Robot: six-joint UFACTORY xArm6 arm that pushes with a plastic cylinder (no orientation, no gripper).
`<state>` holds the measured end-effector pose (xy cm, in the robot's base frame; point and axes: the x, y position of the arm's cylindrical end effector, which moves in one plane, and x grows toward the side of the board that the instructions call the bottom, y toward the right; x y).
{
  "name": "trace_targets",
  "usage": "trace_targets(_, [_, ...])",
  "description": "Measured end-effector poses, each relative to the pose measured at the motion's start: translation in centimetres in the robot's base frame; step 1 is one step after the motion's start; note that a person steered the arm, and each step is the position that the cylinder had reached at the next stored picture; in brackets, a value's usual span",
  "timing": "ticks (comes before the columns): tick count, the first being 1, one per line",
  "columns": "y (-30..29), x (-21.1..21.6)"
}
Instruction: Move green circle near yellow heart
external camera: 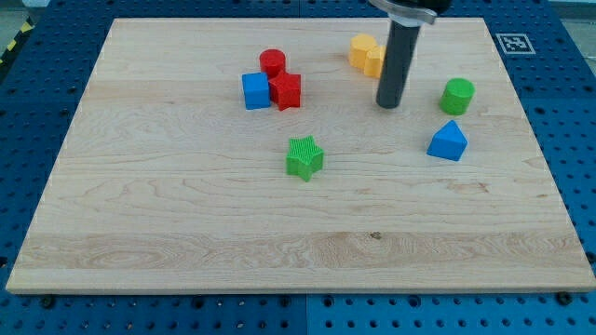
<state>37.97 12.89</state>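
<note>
The green circle [457, 96] is a short cylinder at the view's right on the wooden board [186, 214]. The yellow heart [366, 54] lies near the view's top, partly hidden behind my rod. My tip [389, 103] rests on the board between them, left of the green circle and just below the yellow heart, with a gap of about one block's width to the circle.
A blue triangle [448, 141] lies just below the green circle. A green star [304, 156] sits mid-board. A red circle [272, 62], a red block [286, 90] and a blue cube [254, 91] cluster at the upper left of centre.
</note>
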Motion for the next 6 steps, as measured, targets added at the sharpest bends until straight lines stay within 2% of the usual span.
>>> trace_targets(3, [11.6, 2.0])
trace_targets(4, [13.5, 2.0])
trace_targets(5, [12.5, 0.9])
trace_targets(6, [11.0, -2.2])
